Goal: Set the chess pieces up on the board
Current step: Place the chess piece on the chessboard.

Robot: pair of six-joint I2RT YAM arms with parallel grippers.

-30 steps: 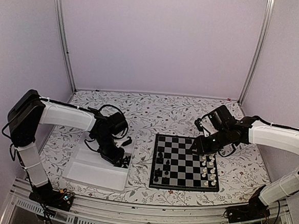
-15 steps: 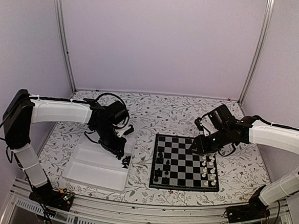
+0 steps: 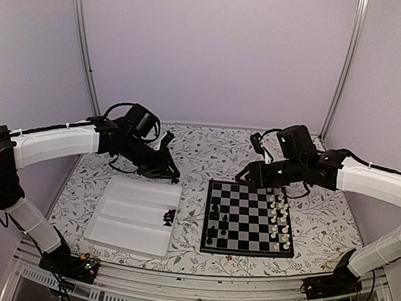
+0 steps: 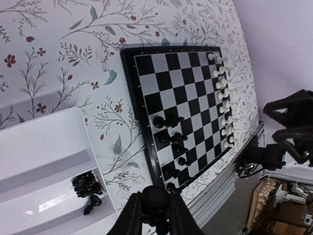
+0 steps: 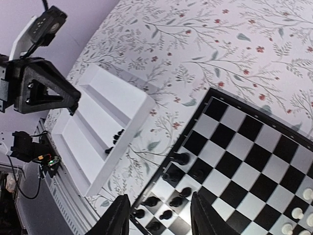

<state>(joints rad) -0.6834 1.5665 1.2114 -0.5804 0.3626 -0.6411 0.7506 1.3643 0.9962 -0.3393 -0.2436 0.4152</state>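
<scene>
The board (image 3: 251, 195) lies right of centre, with several black chess pieces (image 3: 216, 219) standing on its left columns. More black pieces (image 3: 169, 217) lie at the right end of the white tray's middle compartment. My left gripper (image 3: 170, 174) hangs above the tray's far edge, shut on one black chess piece (image 4: 155, 198); in the left wrist view its round base sits between the fingers (image 4: 131, 215). My right gripper (image 3: 244, 175) hovers over the board's far left corner. Its fingers (image 5: 120, 215) stand apart with nothing between them, above the black pieces (image 5: 176, 183).
The white tray (image 3: 123, 228) lies left of the board, its walls raised. White chess pieces (image 3: 279, 218) line the board's right columns. The floral tablecloth (image 3: 207, 151) stretches behind both. A metal rail (image 3: 190, 294) runs along the near edge.
My left gripper closed at the right end of the tray's middle compartment, then rose and drew back over the tray's far edge with a black piece. My right gripper shifted left from the white pieces.
</scene>
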